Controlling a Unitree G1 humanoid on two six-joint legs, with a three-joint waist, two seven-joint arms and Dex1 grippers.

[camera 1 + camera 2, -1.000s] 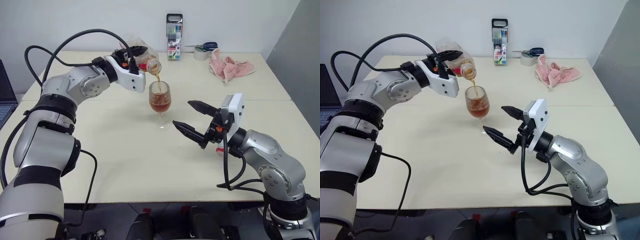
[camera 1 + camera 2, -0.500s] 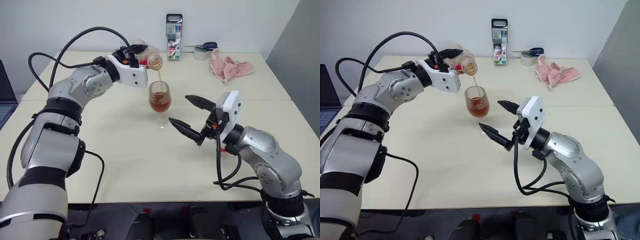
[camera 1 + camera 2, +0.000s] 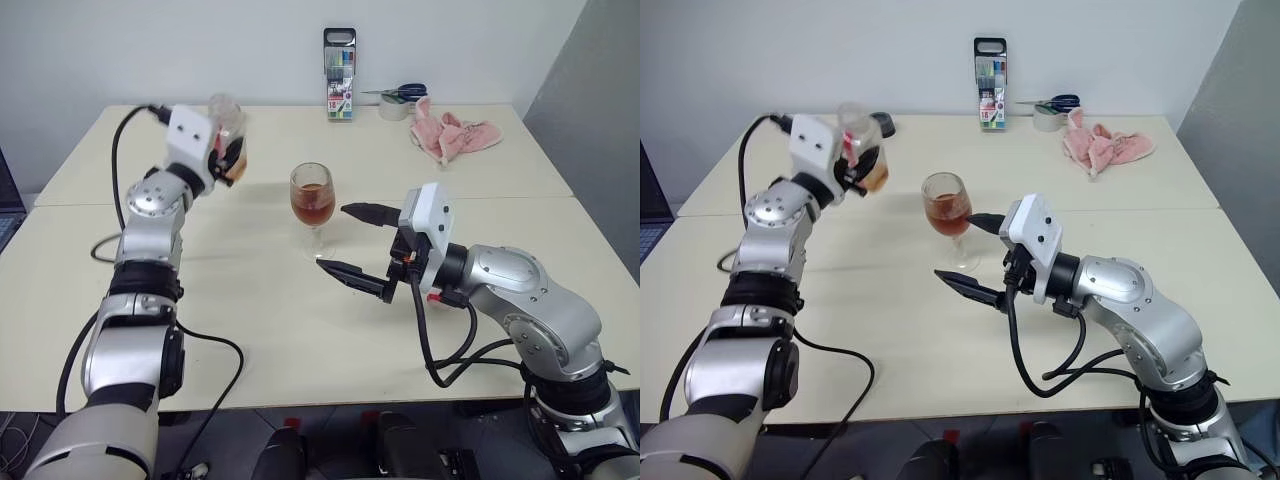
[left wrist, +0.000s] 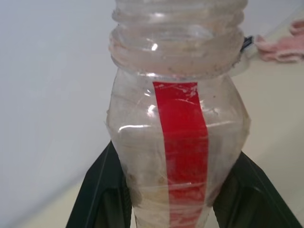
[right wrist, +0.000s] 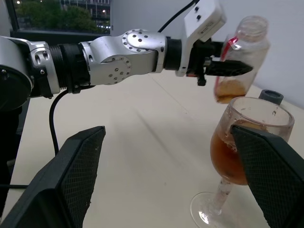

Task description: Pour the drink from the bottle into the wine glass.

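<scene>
Left gripper (image 3: 862, 158) clenched on the bottle (image 3: 862, 148), held upright above the table (image 3: 250, 330) toward its far left corner, well apart from the wine glass (image 3: 312, 207). Bottle blurred in the head views; cap not discernible. Left wrist view: bottle's base cut off by the frame edge, black fingers (image 4: 102, 190) flanking the body, red label strip facing the camera. A little amber residue sits low in the bottle.

Wine glass stands near the table's centre, the drink (image 3: 312, 204) filling its lower bowl. Right gripper (image 3: 350, 242) released, fingers spread wide, level, just beside the glass; near finger overlaps the foot, contact not resolvable.

Far edge: marker case (image 3: 339, 61), tape roll (image 3: 397, 109), scissors (image 3: 405, 92), pink cloth (image 3: 452, 136). Open tabletop across the near half and right side.
</scene>
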